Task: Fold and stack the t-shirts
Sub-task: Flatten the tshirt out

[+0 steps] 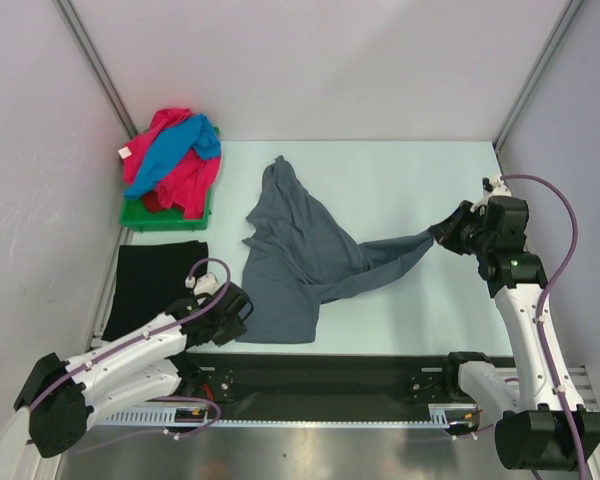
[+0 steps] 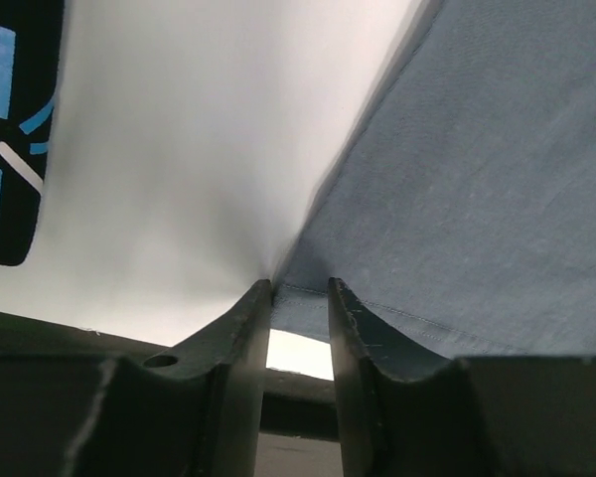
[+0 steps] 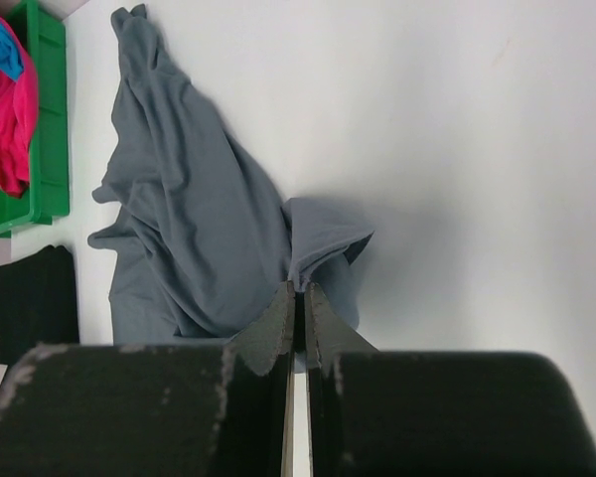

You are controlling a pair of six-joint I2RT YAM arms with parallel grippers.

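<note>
- Top external view: the slate-grey t-shirt [image 1: 298, 262] lies mid-table, crumpled. One drawn-out corner runs up to the right gripper [image 1: 442, 232], which is clenched on it. The left gripper [image 1: 242, 310] sits at the shirt's near left hem.
  - Risk: if the right arm pulls before the left side is secured, the whole shirt will likely slide right instead of spreading flat.
  - Risk: the folded black t-shirt [image 1: 155, 285] lies just beside the left arm, and a wide swing could disturb it.
  - The pink and blue t-shirts [image 1: 170, 155] are heaped on the green tray [image 1: 130, 215], well apart.
- Left wrist view: the jaws stand apart with a narrow gap, and the grey hem [image 2: 397, 316] lies at the mouth of the fingertips [image 2: 256, 298]. Nothing appears pinched.
  - Risk: only the hem's edge is within reach, so a shallow bite could slip off or miss the cloth.
  - Risk: pressing down onto the table [image 2: 179, 149] could bunch the fabric.
- Right wrist view: the jaws are pressed together on a small tuck of grey cloth [image 3: 323, 238].
  - Risk: the hold is thin, and a sharp tug may pull the tuck free.
  - Risk: the folds behind the tuck may trap a crease.
</note>
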